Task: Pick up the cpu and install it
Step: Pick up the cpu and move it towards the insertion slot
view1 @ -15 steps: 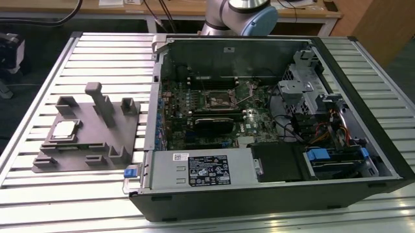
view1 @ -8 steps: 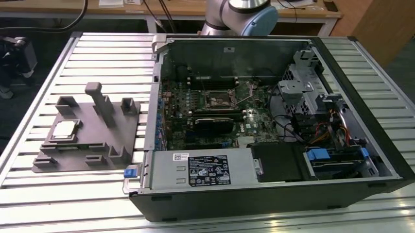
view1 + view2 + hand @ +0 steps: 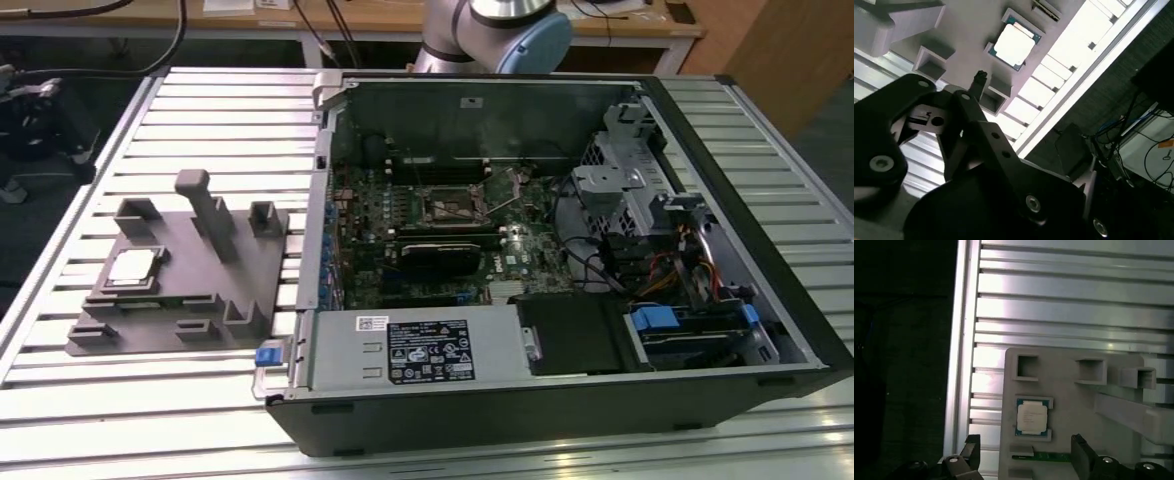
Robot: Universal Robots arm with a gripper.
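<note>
**A:** What are you hanging over?

**B:** I'm looking down on the slatted metal desk (image 3: pixel 80 400). The open computer case (image 3: pixel 534 425) is lying on it and taking up the exterior view's right. Its motherboard (image 3: pixel 400 260) is facing up, with the socket frame (image 3: pixel 451 205) sitting near the board's middle. The grey plastic tray (image 3: pixel 174 325) is resting on the exterior view's left, just beside the case.

**A:** And the cpu?

**B:** The cpu (image 3: pixel 1032 417) is lying flat in a shallow recess of the tray, silvery plate up. It is on the side of the tray away from the case, well apart from the socket frame. Nothing is touching it.

**A:** Your jaws?

**B:** They're standing wide open and gripping nothing. In the first wrist view both tips are showing, and the cpu is sitting in line with the gap between them, out beyond the tips and apart from both.

**A:** How is it lining up?

**B:** The chip is looking nearly square, so I'm reading no real long axis. Its edges are running roughly square to the line across my jaws. I'm judging that the approach is turning on a straight drop toward the tray with little sideways correction. An upright tray post (image 3: pixel 200 200) is standing near the chip, on its case side, and I'm minding it.
</note>
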